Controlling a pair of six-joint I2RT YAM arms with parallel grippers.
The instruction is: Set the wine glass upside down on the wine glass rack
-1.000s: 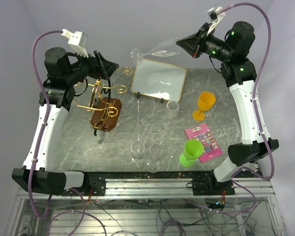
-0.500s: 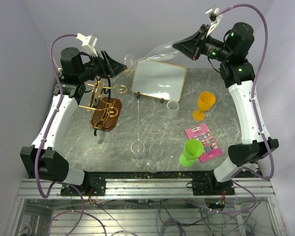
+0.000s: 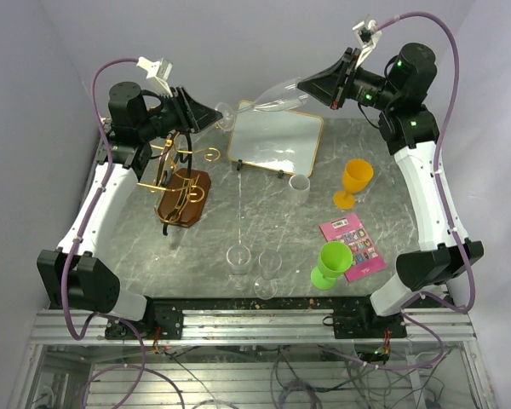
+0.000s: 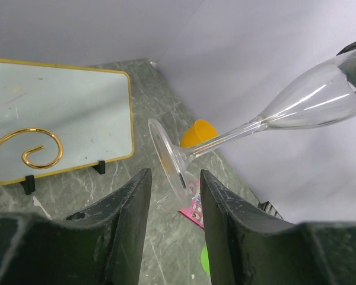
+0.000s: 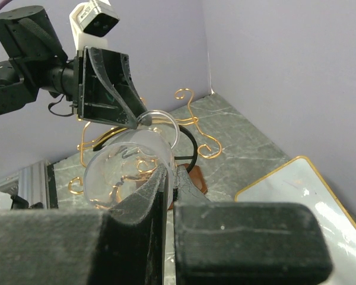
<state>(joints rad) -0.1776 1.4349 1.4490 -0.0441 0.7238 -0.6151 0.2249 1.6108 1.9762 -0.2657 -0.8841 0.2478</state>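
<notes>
Looking down from the top camera first: spotting the right tool [image 3: 307, 85] raised above the far edge of the grey marbled worktop [image 3: 136, 247], clamped tight on the bowl of the clear long-stemmed wine glass [image 3: 277, 94]. Finding that glass in mid-air, lying almost level, foot pointing left, over the gold-framed white board [image 3: 277, 141]. Meeting the left tool [image 3: 213, 115] right at the foot. Noting the gold wire wine glass rack with scrolled arms and oval dark-brown wooden base [image 3: 184, 200] standing just beside and below that tool. Picking out an orange plastic goblet [image 3: 355, 181], a green plastic goblet [image 3: 330, 262] and a pink card [image 3: 353, 245] on the right.

Switching to the left wrist: seeing the two black fingers [image 4: 127, 225] standing apart with the round foot between them; cannot tell whether either finger touches it. Catching one gold curl of the rack in front of the board.

Over to the right wrist: finding the fingers [image 5: 142, 202] pressed almost together on the wall of the bowl, and, beyond the foot, the left tool above the rack's gold scrolls.
</notes>
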